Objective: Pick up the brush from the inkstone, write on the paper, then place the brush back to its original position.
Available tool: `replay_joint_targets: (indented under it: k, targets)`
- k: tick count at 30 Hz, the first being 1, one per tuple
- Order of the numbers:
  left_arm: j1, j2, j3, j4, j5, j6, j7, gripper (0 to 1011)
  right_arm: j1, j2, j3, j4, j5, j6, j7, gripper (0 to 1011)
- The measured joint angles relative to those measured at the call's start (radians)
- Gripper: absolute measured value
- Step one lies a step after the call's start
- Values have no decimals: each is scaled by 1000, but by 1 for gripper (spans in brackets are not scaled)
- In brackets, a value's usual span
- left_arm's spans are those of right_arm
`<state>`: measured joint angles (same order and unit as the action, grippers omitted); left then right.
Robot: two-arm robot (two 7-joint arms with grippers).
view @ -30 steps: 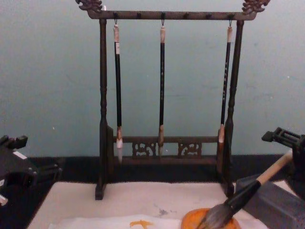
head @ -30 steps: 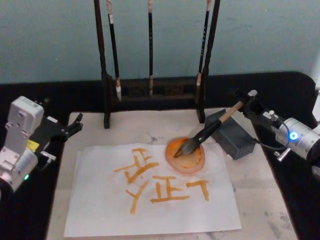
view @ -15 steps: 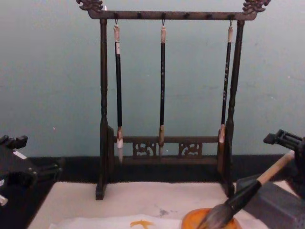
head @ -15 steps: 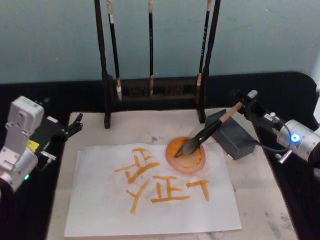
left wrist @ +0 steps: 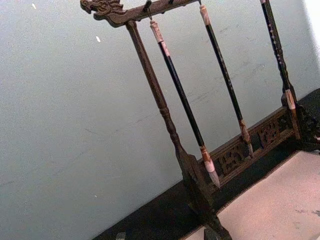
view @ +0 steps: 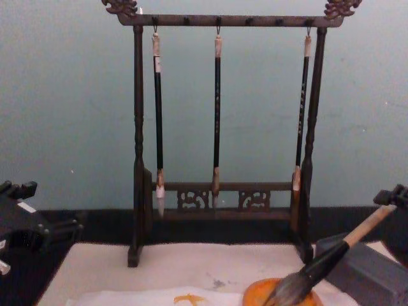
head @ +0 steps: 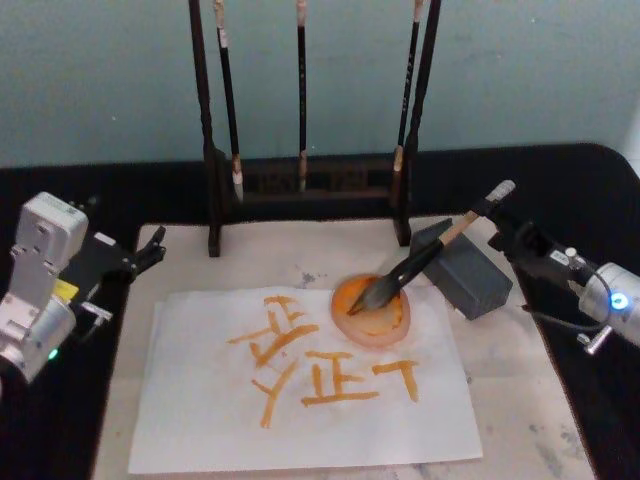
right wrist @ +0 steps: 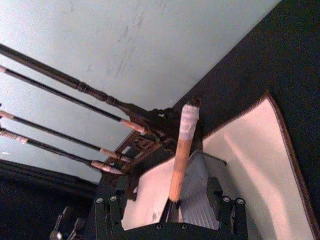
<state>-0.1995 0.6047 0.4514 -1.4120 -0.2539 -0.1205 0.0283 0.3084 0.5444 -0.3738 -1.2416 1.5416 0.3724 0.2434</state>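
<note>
Brush: the big brush leans with its pale handle on the grey inkstone and its bushy tip down in the orange dish. Its top end points up toward the right back corner of the mat.
Right gripper: the right gripper is at the upper part of the brush's handle, near the right edge of the mat. In the right wrist view its two black fingers stand wide apart on each side of the handle and do not touch it. It holds nothing.
Left gripper: the left gripper waits off the left edge of the mat, over the black tabletop. Its fingers are apart.
Paper: the white paper lies flat on the front part of the beige mat. It has orange brush marks painted on it.
Orange dish: it sits at the back right part of the paper, just beside the inkstone.
Inkstone: it sits near the right back corner of the mat.
Brush stand: the dark wooden stand is at the back edge of the mat. Three thin black brushes hang from its top bar.
</note>
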Motion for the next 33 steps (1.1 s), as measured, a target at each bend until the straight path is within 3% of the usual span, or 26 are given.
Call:
replay_joint_targets:
  k: [11,14,17,21,22,25,26,29,31,33]
  targets:
    - [0,0,0,0,0,0,0,1010,-82,69,5,-131,29,-23,45,1000]
    - [0,0,0,0,0,0,0,1010,-87,79,-8,-159,4,-55,68,1000]
    - [0,0,0,0,0,0,0,1010,-86,86,-28,-182,-57,-101,85,1000]
    - [0,0,0,0,0,0,0,1010,-79,90,-67,-204,-180,-194,91,1000]
    - [0,0,0,0,0,0,0,1010,-76,89,-86,-209,-248,-240,88,1000]
    - [0,0,0,0,0,0,0,1010,-70,84,-109,-212,-346,-297,79,1000]
    - [0,0,0,0,0,0,0,1010,-66,80,-126,-212,-413,-337,65,1000]
    - [0,0,0,0,0,0,0,1010,-60,73,-152,-210,-518,-394,36,1000]
    - [0,0,0,0,0,0,0,1010,-51,64,-187,-199,-666,-465,-21,1000]
    - [0,0,0,0,0,0,0,1010,-47,61,-203,-192,-737,-494,-53,1000]
